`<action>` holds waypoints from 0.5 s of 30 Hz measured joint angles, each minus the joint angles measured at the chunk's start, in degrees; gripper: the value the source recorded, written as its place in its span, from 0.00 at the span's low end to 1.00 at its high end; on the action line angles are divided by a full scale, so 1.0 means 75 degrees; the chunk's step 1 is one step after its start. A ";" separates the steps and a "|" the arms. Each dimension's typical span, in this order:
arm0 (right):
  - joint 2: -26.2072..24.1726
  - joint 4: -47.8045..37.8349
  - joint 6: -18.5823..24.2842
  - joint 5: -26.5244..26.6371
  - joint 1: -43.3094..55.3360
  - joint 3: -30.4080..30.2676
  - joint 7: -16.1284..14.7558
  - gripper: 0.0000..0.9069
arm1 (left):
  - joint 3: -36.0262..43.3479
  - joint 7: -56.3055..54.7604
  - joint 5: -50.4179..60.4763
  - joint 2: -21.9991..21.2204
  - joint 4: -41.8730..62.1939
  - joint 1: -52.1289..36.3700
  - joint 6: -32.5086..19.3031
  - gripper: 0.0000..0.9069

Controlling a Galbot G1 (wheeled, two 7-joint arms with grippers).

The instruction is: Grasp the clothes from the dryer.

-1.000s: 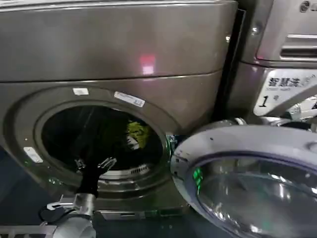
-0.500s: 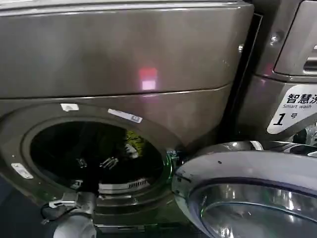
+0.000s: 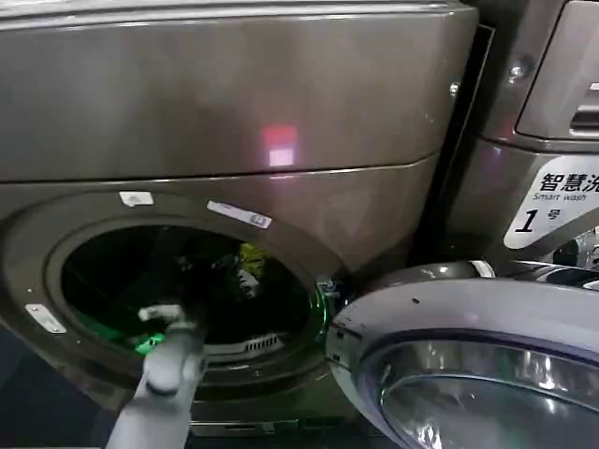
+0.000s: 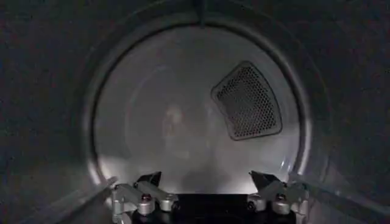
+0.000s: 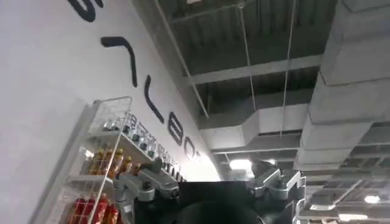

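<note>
The clothes (image 3: 249, 268), a soft yellow-green bundle, lie beyond and right of the left gripper (image 4: 209, 182), whose spread fingers face the dryer (image 3: 234, 103)'s smooth round drum and mesh vent (image 4: 247, 101). The right gripper (image 5: 210, 176), released, points at ceiling ducts.

You're working in dim light: the dryer (image 3: 234, 103) front shows a soft sheen with a small pink-white glare patch above the porthole, and the drum interior is nearly black apart from a green glow low at the opening's rim. The glass door (image 3: 468, 374) throws bright streaky reflections. The head view is slightly soft, the left arm (image 3: 159, 383) blurred. Inside the drum, your left wrist view is murky and grainy, brightest on the back wall. The right wrist view is clear, with bright spots from ceiling lights.
</note>
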 measured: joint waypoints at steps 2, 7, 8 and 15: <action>-0.0009 0.0000 0.0019 -0.0003 0.0001 0.0011 -0.0019 1.00 | -0.0040 0.0093 0.0009 -0.0130 0.0608 -0.0487 -0.0068 1.00; -0.0008 -0.0020 0.0065 -0.0015 0.0068 -0.0017 -0.0059 1.00 | -0.0098 0.0459 0.0215 -0.0309 0.2224 -0.1697 -0.0239 1.00; -0.0007 -0.0010 0.0070 -0.0018 0.0093 -0.0040 -0.0062 1.00 | -0.0096 0.0575 0.0293 -0.0317 0.2523 -0.1920 -0.0248 1.00; 0.0024 0.0001 0.0119 -0.0045 0.0183 -0.0160 -0.0110 1.00 | 0.0071 0.2229 0.1330 -0.0321 0.4619 -0.3368 -0.0160 1.00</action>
